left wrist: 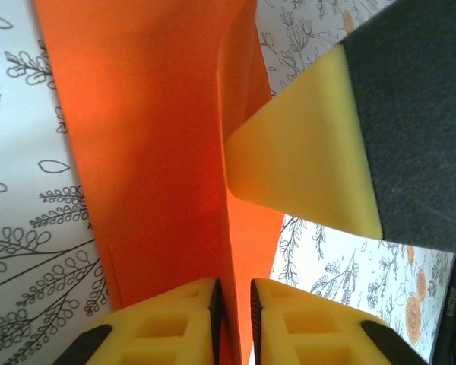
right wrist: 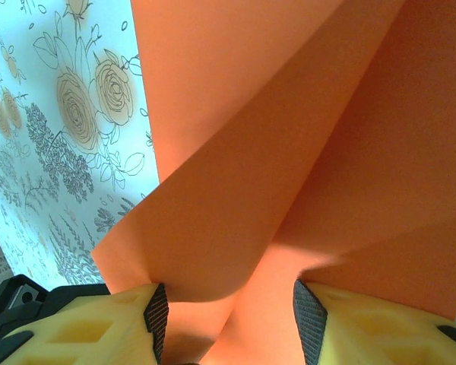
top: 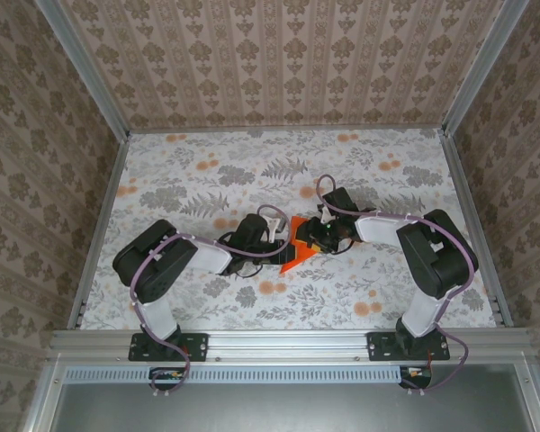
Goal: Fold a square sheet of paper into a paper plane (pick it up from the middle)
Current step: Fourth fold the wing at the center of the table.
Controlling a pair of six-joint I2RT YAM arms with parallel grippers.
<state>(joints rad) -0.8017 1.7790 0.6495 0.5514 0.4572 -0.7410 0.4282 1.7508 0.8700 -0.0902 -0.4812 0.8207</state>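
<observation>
You are getting bright, even light; soft shadows are falling across the orange paper (left wrist: 152,152), with close-ups slightly blurring.

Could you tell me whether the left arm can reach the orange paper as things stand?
Likely yes: the left gripper straddles a fold of the square sheet of paper, and the right gripper rests farther along, not blocking.
</observation>
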